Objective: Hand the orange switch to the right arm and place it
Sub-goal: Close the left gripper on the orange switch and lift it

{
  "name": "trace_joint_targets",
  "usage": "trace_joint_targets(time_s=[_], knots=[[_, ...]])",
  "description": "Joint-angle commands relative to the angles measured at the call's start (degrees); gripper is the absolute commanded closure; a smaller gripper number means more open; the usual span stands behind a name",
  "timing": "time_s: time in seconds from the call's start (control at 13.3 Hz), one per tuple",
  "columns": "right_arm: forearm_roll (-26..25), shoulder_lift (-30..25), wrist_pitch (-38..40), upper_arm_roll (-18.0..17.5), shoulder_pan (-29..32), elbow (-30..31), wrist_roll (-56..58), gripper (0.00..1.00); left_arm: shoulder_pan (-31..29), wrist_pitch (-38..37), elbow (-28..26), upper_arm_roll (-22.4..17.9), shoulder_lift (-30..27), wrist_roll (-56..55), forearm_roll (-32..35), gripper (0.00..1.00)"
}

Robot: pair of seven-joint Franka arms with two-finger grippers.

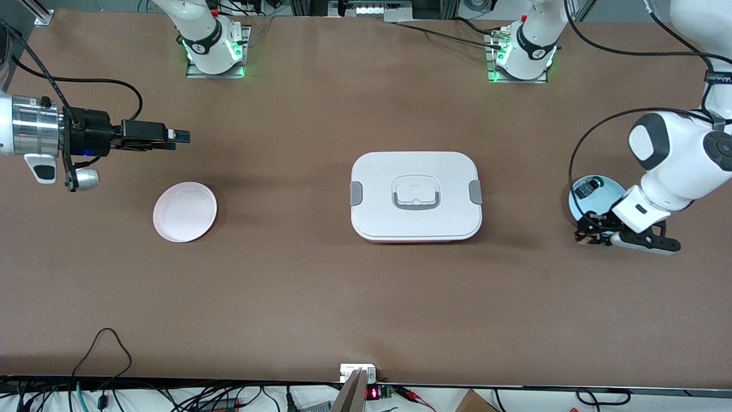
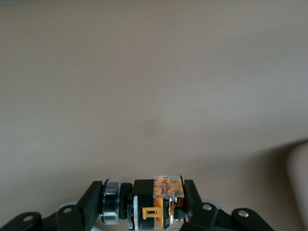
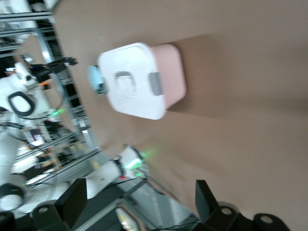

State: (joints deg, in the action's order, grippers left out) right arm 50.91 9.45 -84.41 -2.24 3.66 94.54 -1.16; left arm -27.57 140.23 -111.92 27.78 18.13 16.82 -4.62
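Note:
The orange switch (image 2: pixel 156 202) is clamped lengthwise between the black fingers of my left gripper (image 2: pixel 144 202). Its silver-ringed cap presses one pad and its orange-and-clear body the other. In the front view my left gripper (image 1: pixel 584 233) hangs over the table at the edge of a blue plate (image 1: pixel 612 191), with the orange switch (image 1: pixel 583 241) a small reddish spot in its claw. My right gripper (image 1: pixel 182 137) slants down over the table near a pink plate (image 1: pixel 185 212). It is open with nothing between its fingers (image 3: pixel 72 202).
A white lidded box (image 1: pixel 416 195) with grey latches stands at the table's middle, and is also in the right wrist view (image 3: pixel 139 82). On the blue plate lies a small black switch with a green cap (image 1: pixel 589 187). Cables run along the table's front edge.

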Motion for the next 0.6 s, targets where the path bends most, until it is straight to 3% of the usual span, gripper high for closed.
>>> trace_joint_targets(time_s=[0.0, 0.3, 0.53], knots=[[10.12, -1.10, -0.93, -0.22, 0.56, 4.58, 1.60, 0.00, -5.21, -9.15, 8.52, 10.52, 1.11, 5.06, -10.45, 1.00], [19.99, -0.92, -4.27, -0.22, -1.72, 8.54, 7.13, 0.00, -4.42, -10.95, 20.57, 18.69, 5.24, 5.76, -21.71, 1.00], [26.06, -0.66, -7.16, -0.31, -4.97, 9.43, 7.32, 0.00, -3.11, -8.05, 23.40, 23.36, 6.12, 12.67, -28.58, 1.00]])
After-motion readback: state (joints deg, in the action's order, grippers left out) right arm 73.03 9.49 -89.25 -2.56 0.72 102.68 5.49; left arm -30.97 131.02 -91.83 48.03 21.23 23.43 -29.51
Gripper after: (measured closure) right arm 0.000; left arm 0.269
